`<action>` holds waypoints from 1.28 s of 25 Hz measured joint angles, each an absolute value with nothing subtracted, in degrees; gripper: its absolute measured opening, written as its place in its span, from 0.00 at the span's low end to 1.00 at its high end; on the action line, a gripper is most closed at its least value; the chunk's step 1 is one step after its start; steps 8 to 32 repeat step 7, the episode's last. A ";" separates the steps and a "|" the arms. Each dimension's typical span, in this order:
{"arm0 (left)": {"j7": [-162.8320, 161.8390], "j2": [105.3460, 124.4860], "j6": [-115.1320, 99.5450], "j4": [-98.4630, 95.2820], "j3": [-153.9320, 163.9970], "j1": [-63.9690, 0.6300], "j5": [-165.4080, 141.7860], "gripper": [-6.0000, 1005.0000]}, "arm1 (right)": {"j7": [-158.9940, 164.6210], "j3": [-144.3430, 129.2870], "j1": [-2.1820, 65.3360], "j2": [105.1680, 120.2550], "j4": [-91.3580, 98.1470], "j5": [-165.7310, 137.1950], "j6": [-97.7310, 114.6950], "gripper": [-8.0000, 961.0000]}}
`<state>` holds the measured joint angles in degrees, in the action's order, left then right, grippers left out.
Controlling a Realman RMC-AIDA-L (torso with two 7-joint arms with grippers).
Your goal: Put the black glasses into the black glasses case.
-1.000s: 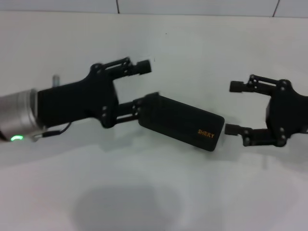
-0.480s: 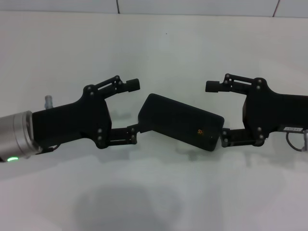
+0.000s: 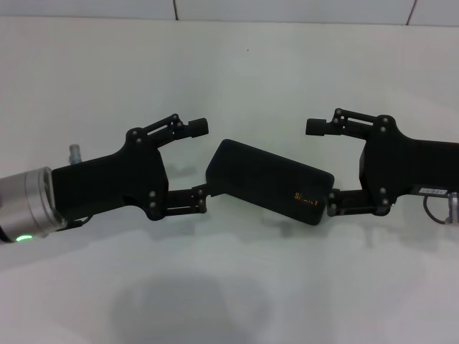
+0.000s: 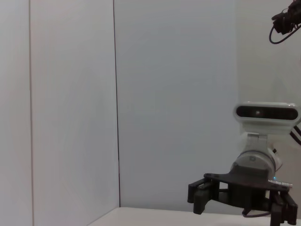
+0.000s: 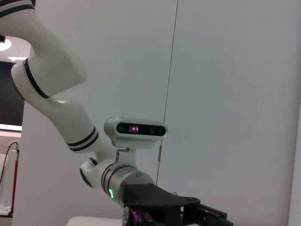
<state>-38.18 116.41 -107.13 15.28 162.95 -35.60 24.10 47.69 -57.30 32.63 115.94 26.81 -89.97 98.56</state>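
Note:
In the head view the black glasses case lies shut and slanted on the white table, its orange logo toward the right end. My left gripper is open at the case's left end, with its near fingertip above that end. At the right end my right gripper is also open, its near fingertip hovering above the case by the logo. The black glasses are hidden or out of view. The left wrist view shows the right gripper far off. The right wrist view shows the left gripper.
A white wall with dark seams rises behind the table. The left arm's silver wrist with a green light reaches in from the left edge, and a cable hangs at the right arm's wrist.
Over the last second my right gripper moved left up to the case's right end. My left gripper dropped lower and pulled back slightly. The case stayed in place.

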 joint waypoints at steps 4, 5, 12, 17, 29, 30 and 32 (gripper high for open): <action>-38.16 116.56 -106.69 15.30 162.95 -35.72 24.12 0.89 | 47.68 -57.30 32.64 116.00 26.80 -89.90 98.53 0.88; -38.15 116.57 -106.64 15.29 162.94 -35.74 24.12 0.89 | 47.68 -57.30 32.65 116.01 26.80 -89.88 98.53 0.88; -38.14 116.62 -106.63 15.30 162.90 -35.74 24.14 0.89 | 47.67 -57.24 32.66 116.02 26.80 -89.86 98.52 0.88; -38.14 116.62 -106.63 15.30 162.90 -35.74 24.14 0.89 | 47.67 -57.24 32.66 116.02 26.80 -89.86 98.52 0.88; -38.14 116.62 -106.63 15.30 162.90 -35.74 24.14 0.89 | 47.67 -57.24 32.66 116.02 26.80 -89.86 98.52 0.88; -38.14 116.62 -106.63 15.30 162.90 -35.74 24.14 0.89 | 47.67 -57.24 32.66 116.02 26.80 -89.86 98.52 0.88; -38.14 116.62 -106.63 15.30 162.90 -35.74 24.14 0.89 | 47.67 -57.24 32.66 116.02 26.80 -89.86 98.52 0.88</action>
